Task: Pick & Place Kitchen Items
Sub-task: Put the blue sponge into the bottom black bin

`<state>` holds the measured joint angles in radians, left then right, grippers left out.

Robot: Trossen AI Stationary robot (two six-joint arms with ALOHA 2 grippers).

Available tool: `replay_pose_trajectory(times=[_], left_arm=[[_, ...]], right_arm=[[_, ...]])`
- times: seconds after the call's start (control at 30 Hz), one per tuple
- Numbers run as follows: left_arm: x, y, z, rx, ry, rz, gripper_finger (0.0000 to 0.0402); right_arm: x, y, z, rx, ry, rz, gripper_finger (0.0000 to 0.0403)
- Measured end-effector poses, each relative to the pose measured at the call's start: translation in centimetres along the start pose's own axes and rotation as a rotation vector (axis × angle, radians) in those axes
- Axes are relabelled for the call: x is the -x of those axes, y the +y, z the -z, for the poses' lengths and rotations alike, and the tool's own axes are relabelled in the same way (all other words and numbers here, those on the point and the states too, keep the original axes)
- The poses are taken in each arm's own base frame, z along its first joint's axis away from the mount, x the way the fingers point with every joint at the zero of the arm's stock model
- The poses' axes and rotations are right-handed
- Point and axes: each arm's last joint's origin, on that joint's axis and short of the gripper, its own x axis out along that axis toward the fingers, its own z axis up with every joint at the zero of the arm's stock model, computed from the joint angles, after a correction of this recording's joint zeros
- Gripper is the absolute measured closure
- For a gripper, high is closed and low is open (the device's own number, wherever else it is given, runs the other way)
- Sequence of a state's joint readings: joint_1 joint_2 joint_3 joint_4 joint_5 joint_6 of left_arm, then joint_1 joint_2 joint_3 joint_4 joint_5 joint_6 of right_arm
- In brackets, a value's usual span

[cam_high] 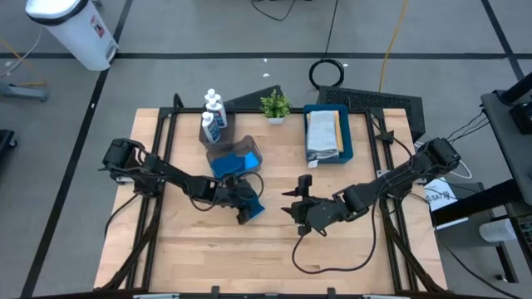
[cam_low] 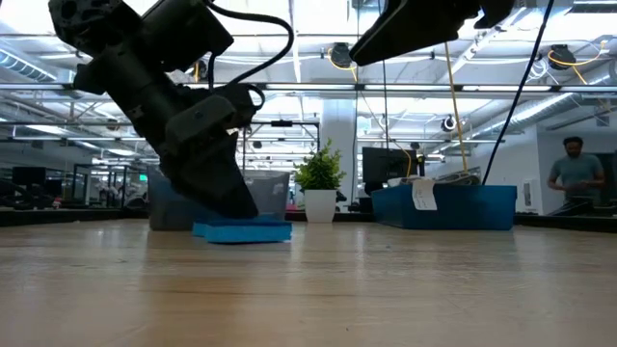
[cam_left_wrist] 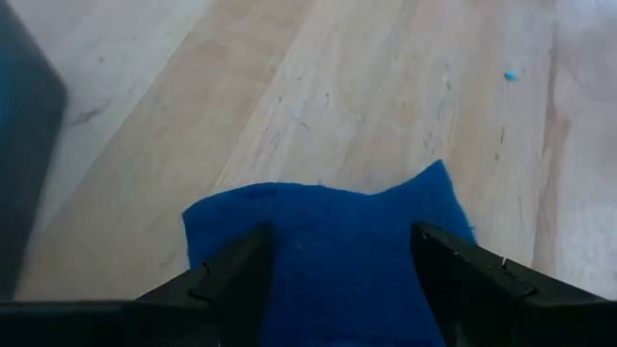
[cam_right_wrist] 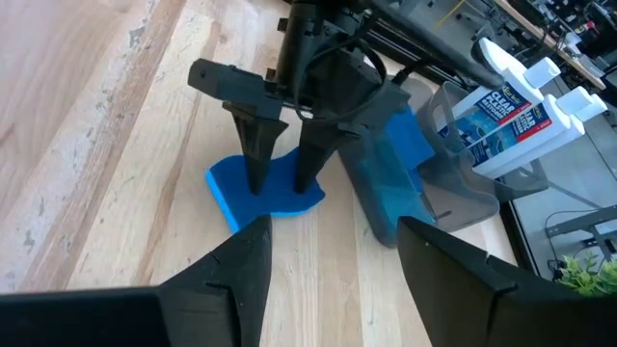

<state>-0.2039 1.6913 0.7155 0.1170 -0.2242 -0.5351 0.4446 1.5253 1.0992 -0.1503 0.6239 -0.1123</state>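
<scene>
Here, blue sponge (cam_right_wrist: 262,187) between left claw's (cam_right_wrist: 281,180) open fingers

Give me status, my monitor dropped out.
Left gripper open, straddling blue sponge on table. Right gripper open, empty, hovering nearby. Nothing in the way.

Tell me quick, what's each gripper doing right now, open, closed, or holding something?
Left gripper: open, fingers straddling the blue sponge on the table.
Right gripper: open, empty, hovering above the table.
</scene>
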Motion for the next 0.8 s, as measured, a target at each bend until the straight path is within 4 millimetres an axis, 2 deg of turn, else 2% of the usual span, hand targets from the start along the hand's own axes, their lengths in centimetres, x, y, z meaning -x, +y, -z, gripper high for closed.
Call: replay_pose_trajectory(times=[0.17,0.27,0.33,0.6,0.7,0.8], left_arm=[[0.0,0.1,0.2,0.081,0.026,0.007,0.0151],[0.0,-0.2,0.1,0.170,0.066,0.093,0.0151],[0.1,-0.8,0.0,0.163,0.077,0.186,0.0151],[0.5,-2.5,-0.7,-0.130,-0.062,0.329,0.0151],[0.8,-3.3,-0.1,-0.282,-0.077,0.348,0.0151],[1.1,-4.3,1.4,-0.470,-0.028,0.353,0.0151]], right_arm=[[0.0,0.0,0.0,-0.002,-0.002,0.000,0.0206],[0.0,0.0,0.0,-0.002,-0.002,0.000,0.0206],[0.0,0.0,0.0,-0.001,-0.002,0.000,0.0206],[0.0,0.0,0.0,0.001,0.001,0.000,0.0206],[0.0,0.0,0.0,0.001,0.001,0.000,0.0206],[0.0,0.0,0.0,0.002,0.003,0.000,0.0206]])
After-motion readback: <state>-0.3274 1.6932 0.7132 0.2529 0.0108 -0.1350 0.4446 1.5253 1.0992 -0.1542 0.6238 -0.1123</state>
